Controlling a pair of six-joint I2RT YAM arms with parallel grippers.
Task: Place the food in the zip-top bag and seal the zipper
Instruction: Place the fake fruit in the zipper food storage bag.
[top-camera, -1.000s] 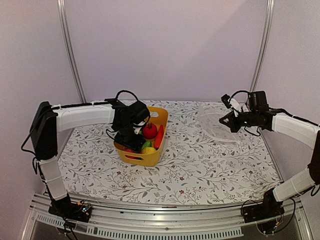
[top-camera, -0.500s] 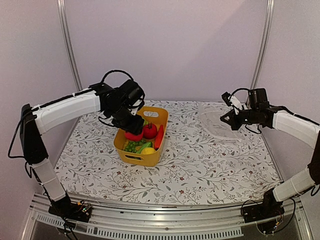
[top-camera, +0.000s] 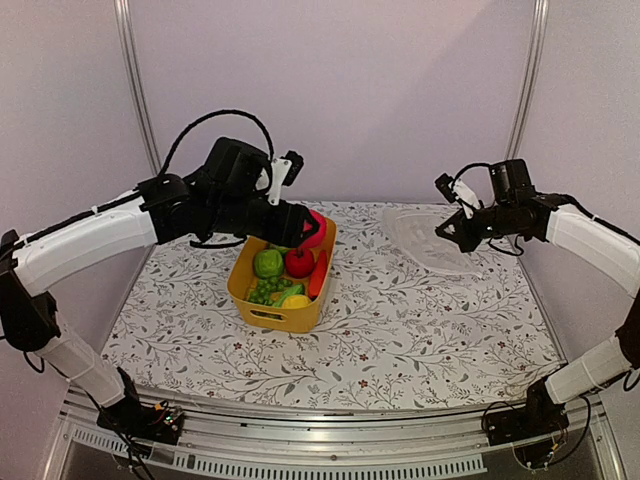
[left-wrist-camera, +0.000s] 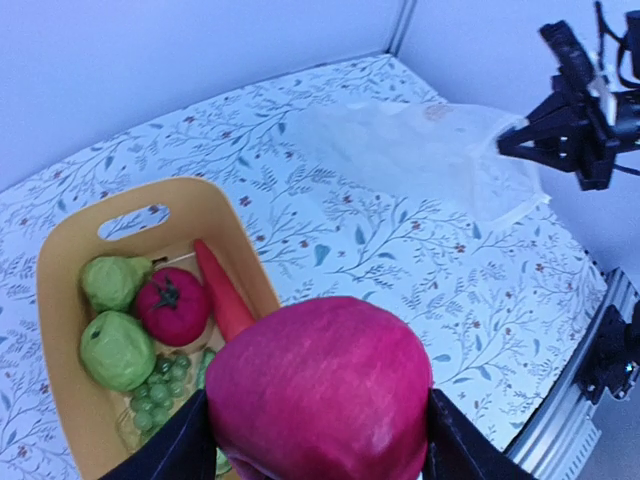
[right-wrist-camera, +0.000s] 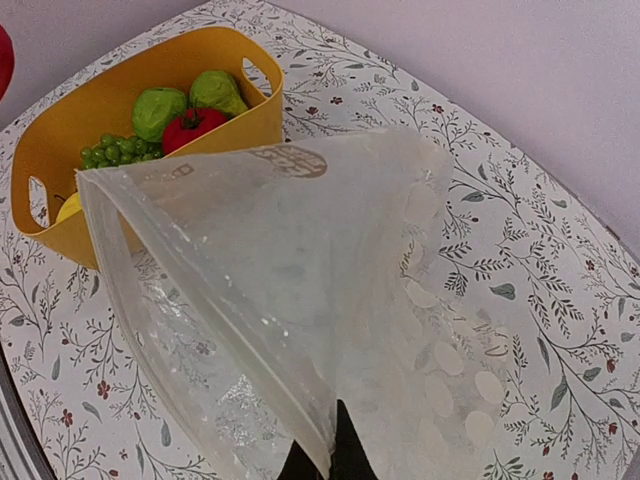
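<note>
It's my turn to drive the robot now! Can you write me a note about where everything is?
Left gripper: shut on a red fruit, lifted above the basket.
Right gripper: shut on one edge of the bag, holding it up off the table.
Other food: in the basket.
Done: one fruit picked up. Nothing is in the bag yet.
Left: put the red fruit in the bag, then the rest, then seal it.
</note>
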